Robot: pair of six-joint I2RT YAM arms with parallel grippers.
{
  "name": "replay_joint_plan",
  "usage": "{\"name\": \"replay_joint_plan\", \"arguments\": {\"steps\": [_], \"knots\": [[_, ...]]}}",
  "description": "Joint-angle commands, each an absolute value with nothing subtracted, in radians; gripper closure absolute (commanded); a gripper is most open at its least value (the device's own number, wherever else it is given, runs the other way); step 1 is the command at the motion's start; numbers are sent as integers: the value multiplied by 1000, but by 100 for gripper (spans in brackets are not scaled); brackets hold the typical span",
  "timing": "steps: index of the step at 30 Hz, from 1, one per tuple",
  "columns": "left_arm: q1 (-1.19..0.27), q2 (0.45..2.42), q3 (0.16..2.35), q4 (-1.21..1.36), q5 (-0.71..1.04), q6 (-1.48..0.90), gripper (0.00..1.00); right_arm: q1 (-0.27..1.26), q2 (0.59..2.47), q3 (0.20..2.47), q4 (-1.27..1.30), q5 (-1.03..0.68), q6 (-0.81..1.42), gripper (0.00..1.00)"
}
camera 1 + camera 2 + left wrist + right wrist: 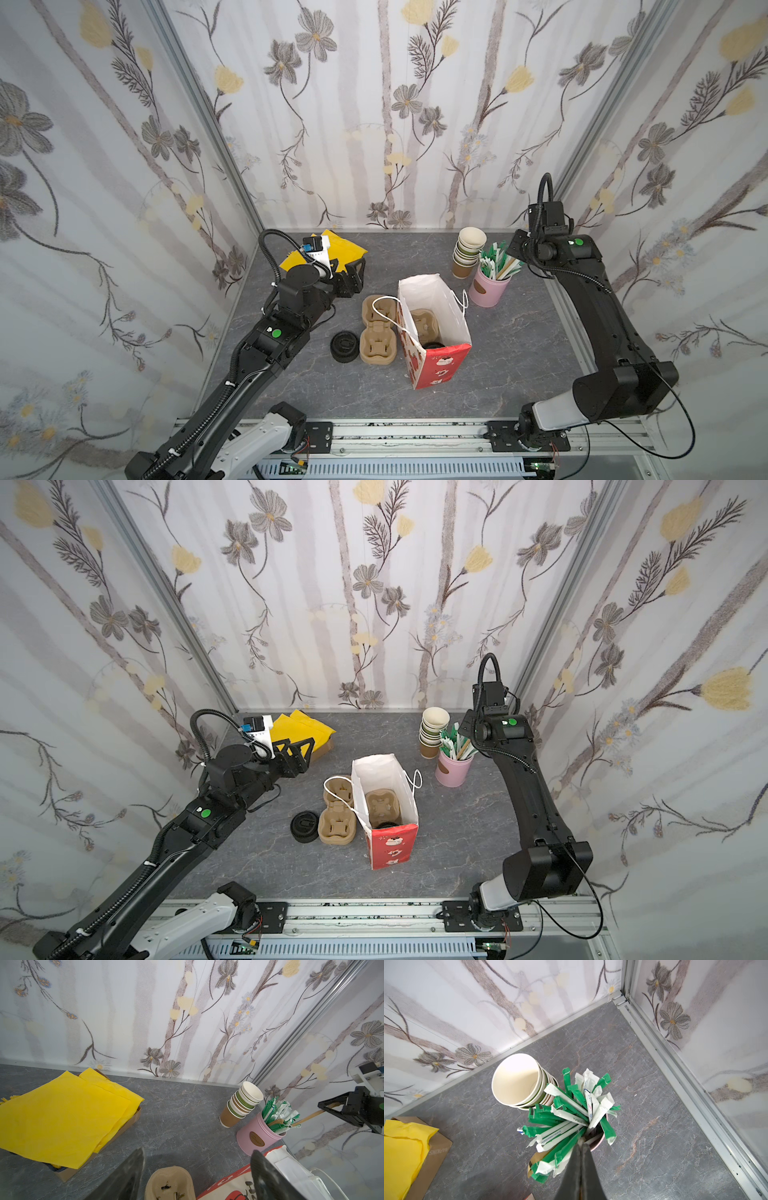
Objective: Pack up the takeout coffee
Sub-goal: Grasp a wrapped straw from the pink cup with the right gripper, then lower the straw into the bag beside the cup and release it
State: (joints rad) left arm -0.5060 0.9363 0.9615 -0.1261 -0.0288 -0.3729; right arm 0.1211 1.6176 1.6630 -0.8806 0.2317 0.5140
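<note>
"NAPKINS" is read (upside down) on the cardboard box beneath the yellow napkins, and only in the right wrist view. There the right fingers are seen pressed together, their tip above the wrapped straws. A wooden stick is pinched between them. Print on one white wrapper is too small to be read. A brown oval label on the pink canister is shown in the left wrist view, its writing blurred. The left fingers are spread above the tabletop, with the pulp carriers near them. The takeout coffee is shown only in both top views. It is inside the red-and-white paper bag, well apart from both pairs of fingers, with only its black lid visible.
</note>
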Motion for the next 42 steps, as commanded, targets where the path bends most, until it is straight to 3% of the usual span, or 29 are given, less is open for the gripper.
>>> {"name": "replay_joint_plan", "arguments": {"steps": [1, 14, 16, 21, 25, 32, 36, 42], "knots": [[-505, 933, 960, -89, -25, -375, 19, 120, 1569, 1688, -919, 245, 494, 100], [-505, 927, 945, -86, -16, -400, 19, 120, 1403, 1904, -1101, 325, 437, 100], [-505, 929, 944, -86, -15, -403, 19, 121, 1378, 1944, -1116, 289, 425, 100], [-506, 929, 938, -87, -2, -414, 19, 148, 1306, 1970, -1080, -18, 417, 100], [-504, 928, 925, -87, 10, -429, 21, 333, 1293, 1974, -1047, -157, 443, 100], [-505, 940, 923, -86, 16, -437, 22, 674, 1389, 1973, -1108, 26, 480, 100], [-505, 936, 918, -86, 11, -440, 22, 764, 1452, 1934, -1124, 161, 486, 100], [-505, 914, 901, -86, -13, -445, 22, 869, 1541, 1791, -1054, 169, 512, 100]]}}
